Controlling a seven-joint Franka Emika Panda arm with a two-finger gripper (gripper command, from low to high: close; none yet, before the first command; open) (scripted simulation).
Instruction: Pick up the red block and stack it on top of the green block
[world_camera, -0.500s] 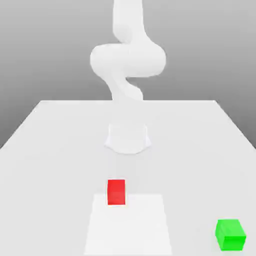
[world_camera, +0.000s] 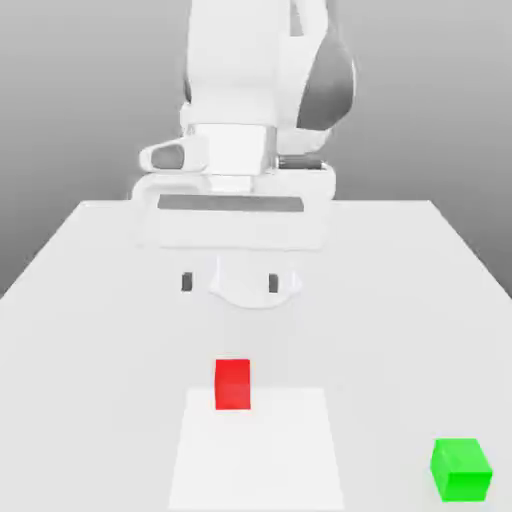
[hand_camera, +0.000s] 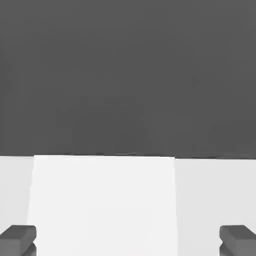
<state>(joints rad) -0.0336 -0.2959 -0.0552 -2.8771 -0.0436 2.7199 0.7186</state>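
Observation:
The red block (world_camera: 232, 384) sits on the white table (world_camera: 90, 330) near the middle front, at the far edge of a brighter white square patch (world_camera: 255, 450). The green block (world_camera: 461, 469) rests at the front of the exterior view's right. My gripper (world_camera: 229, 283) hangs open above the table, behind the red block and well apart from it, its two dark fingertips (world_camera: 186, 283) spread wide with nothing between them. In the hand view the fingertips (hand_camera: 18, 237) stand far apart on either side of the bright patch (hand_camera: 102, 200).
The arm's white body (world_camera: 255, 90) rises behind the gripper at the table's far side. The table's edges run along both sides of the exterior view. Grey backdrop lies beyond.
The arm has changed pose: the hand now faces the camera lower and larger, with both fingertips showing above the table. The blocks have not moved.

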